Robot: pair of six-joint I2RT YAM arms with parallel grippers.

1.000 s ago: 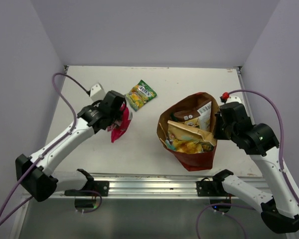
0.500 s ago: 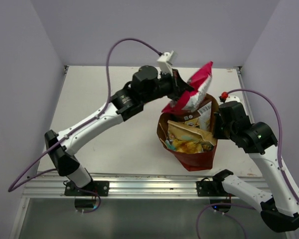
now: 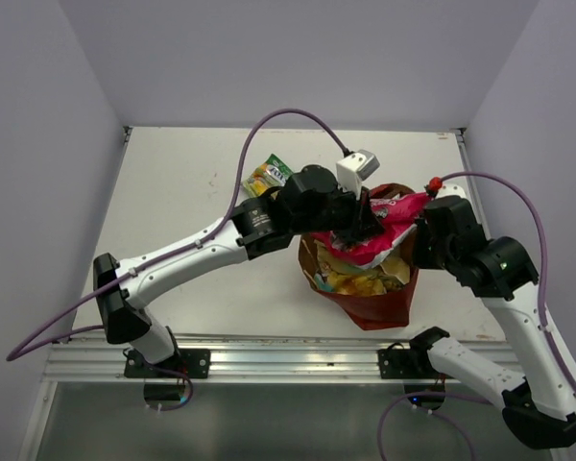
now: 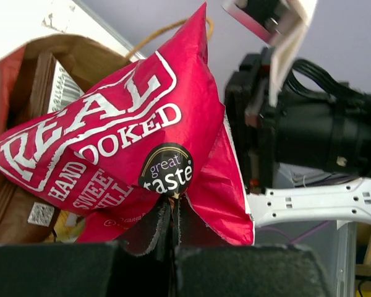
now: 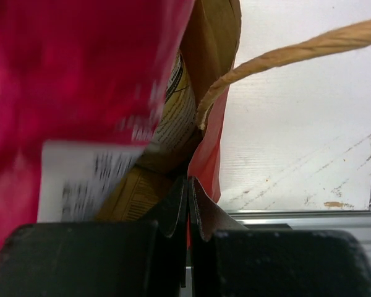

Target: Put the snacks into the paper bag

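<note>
The reddish-brown paper bag (image 3: 372, 305) lies open on the right of the table, with several packets inside, a tan one (image 3: 350, 280) showing. My left gripper (image 3: 363, 227) is shut on the pink-red "REAL" packet (image 3: 384, 230) and holds it over the bag's mouth; the packet fills the left wrist view (image 4: 111, 154) above the gripper (image 4: 172, 213). My right gripper (image 3: 422, 242) is shut on the bag's right rim (image 5: 207, 167), seen pinched between its jaws (image 5: 187, 192). The small green-yellow packet (image 3: 266, 174) lies on the table behind my left arm, partly hidden.
The bag's twisted handle (image 5: 297, 52) arcs across the right wrist view. The right arm (image 4: 315, 133) stands close to the right of the held packet. A metal rail (image 3: 298, 360) runs along the table's near edge. Grey walls enclose the table.
My left arm carried the pink-red packet from the table's left side up and across, then lowered it toward the bag's mouth. The right gripper has kept its hold.
</note>
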